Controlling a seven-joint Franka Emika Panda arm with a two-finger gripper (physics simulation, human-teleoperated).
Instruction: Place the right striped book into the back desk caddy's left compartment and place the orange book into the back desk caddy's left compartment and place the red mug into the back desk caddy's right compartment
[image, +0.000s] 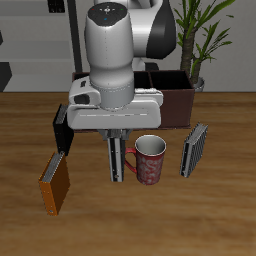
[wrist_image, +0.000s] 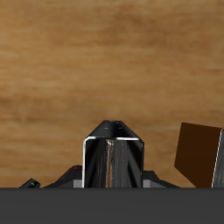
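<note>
My gripper (image: 118, 148) points down over the middle of the table and is shut on the right striped book (image: 118, 168), a slim dark book held upright by its top edge. The book fills the space between the fingers in the wrist view (wrist_image: 114, 164). Its lower end hangs about level with the base of the red mug (image: 150, 160), which stands upright close beside it. The orange book (image: 55, 183) stands tilted nearer the front edge, and also shows in the wrist view (wrist_image: 198, 154). The back desk caddy (image: 178, 100) is behind the arm, partly hidden by it.
The paler striped book (image: 194, 150) stands upright on the far side of the mug. A plain black book (image: 62, 128) stands behind the orange book. A potted plant (image: 205, 35) stands behind the caddy.
</note>
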